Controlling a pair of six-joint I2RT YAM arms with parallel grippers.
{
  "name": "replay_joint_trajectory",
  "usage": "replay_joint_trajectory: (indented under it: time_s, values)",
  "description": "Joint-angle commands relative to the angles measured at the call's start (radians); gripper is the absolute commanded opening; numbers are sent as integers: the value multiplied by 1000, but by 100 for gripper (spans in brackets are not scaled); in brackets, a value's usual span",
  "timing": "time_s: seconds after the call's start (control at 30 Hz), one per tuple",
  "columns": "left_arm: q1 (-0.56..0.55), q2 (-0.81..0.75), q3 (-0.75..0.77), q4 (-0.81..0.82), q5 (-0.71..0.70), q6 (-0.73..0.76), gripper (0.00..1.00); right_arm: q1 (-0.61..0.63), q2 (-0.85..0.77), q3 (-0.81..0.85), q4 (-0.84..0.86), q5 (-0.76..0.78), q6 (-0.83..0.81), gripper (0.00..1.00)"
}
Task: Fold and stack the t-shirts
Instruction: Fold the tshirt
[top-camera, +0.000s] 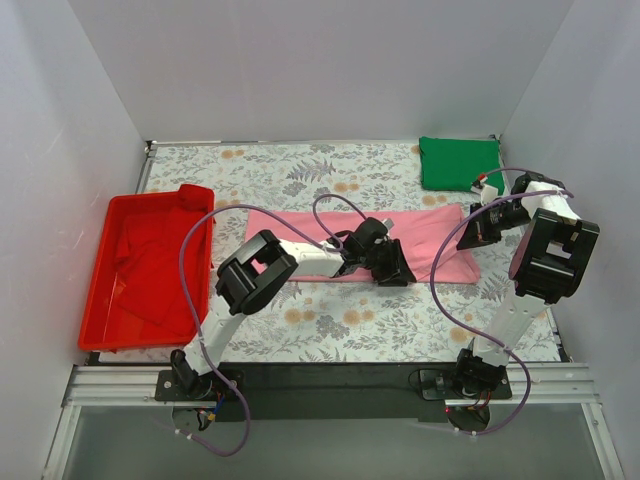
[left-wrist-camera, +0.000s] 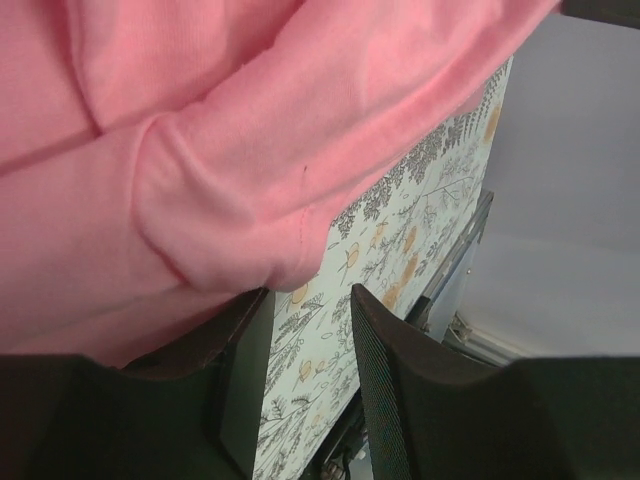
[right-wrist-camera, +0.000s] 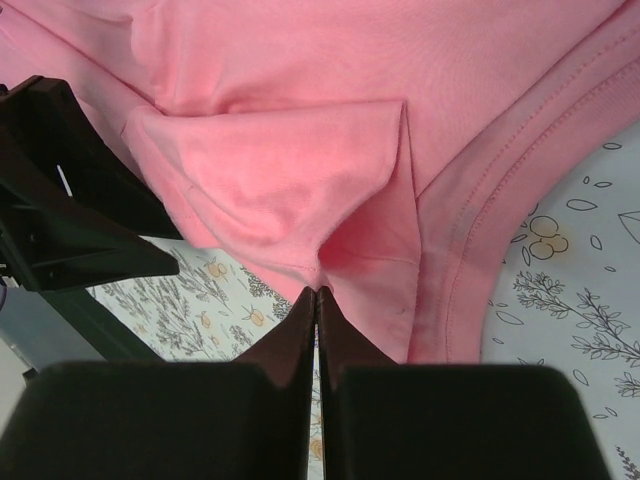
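Two tools were found at the pink shirt (top-camera: 420, 238), and only one of them was gripping it. The right tool (right-wrist-camera: 316, 296) was clenched. Its fingers were pressed together on a pinch of cloth beside a stitched hem, and creases were drawn toward the tips, so it was judged to be holding the shirt's right end. The left tool (left-wrist-camera: 310, 300) was released. Its fingers were parted, the patterned surface (top-camera: 350, 330) could be seen through the gap, and a folded edge of pink cloth lay just at the tips without being gripped. In the top view this tool was placed at the near edge of the shirt, about midway along it.

The pink shirt was laid as a long band across the middle of the surface. It appeared to have been narrowed lengthwise but not yet folded short. The green shirt (top-camera: 458, 163) was set at the far right corner as a compact rectangle, apart from the band, and was taken to be finished. A red tray (top-camera: 150, 197) was placed at the left edge, away from both shirts.

The task was judged to be roughly half done. One shirt was folded, while the pink band remained to be folded across its length and the two shirts remained to be stacked.
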Motion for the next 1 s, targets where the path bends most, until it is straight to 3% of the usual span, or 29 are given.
replay_joint_trajectory:
  time_s: [0.0, 0.2, 0.47, 0.97]
  values:
    - [-3, 21, 36, -31, -42, -10, 36, -2, -9, -7, -14, -9, -24, 1]
    - [-3, 35, 47, -28, -34, -26, 29, -4, -9, -11, -16, -7, -28, 1]
    - [-3, -5, 69, -23, -27, -10, 0, -2, -9, -11, -17, -5, -31, 1]
    - [47, -80, 112, -29, -16, 54, 0, -2, -6, 18, -23, -61, -15, 1]
